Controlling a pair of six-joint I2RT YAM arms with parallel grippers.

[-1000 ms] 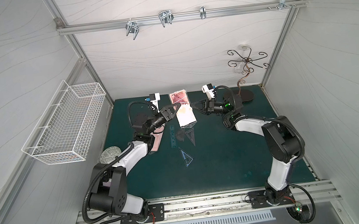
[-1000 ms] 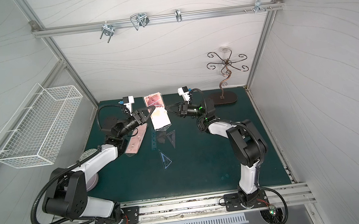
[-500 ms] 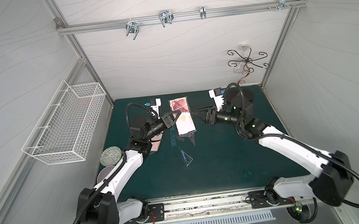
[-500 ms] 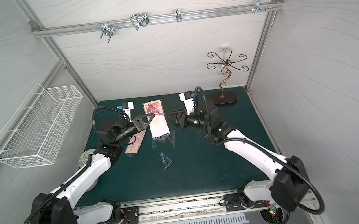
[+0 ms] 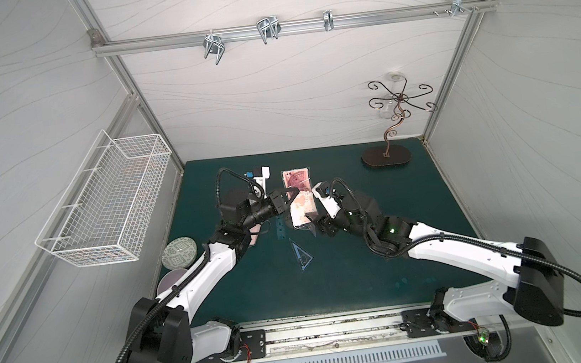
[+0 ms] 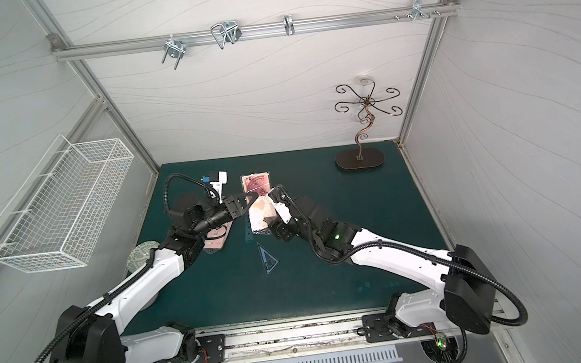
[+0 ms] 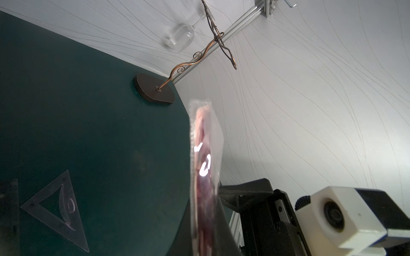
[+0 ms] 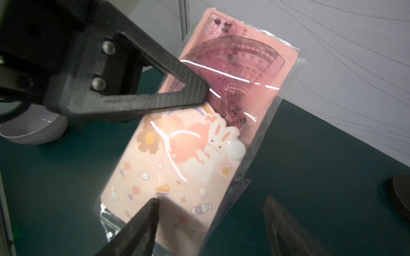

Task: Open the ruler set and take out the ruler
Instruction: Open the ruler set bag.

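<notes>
Holds the ruler set (image 8: 188,155), a clear sleeve with a pink card (image 8: 142,177) and a protractor (image 8: 239,64) inside, lifted off the desk (image 5: 364,256) and tilted, pinched at one long edge toward the protractor end by the left gripper (image 5: 294,197), clenched on the plastic. Reads as an anchor grip: fixes the floppy sleeve in the air, leaving the lower end free for the other arm. Poises the right gripper (image 8: 211,199) at that lower end, fingers spread wide and grasping nothing, one tip just in front of the sleeve near its bottom corner, the other well off to the side. Looks like a set-up for pinching the bottom flap or the card end; cannot tell the mouth open or sealed from these views. Shows a set square (image 5: 302,255) flat on the desk nearer the robot's base, apart from both arms, plus a bluish straight strip (image 6: 248,232), probably a ruler, lying beside and below the raised sleeve. Suggests part of the set already out. Calls for a light, square pinch next, given slick film prone to slipping or tearing
</notes>
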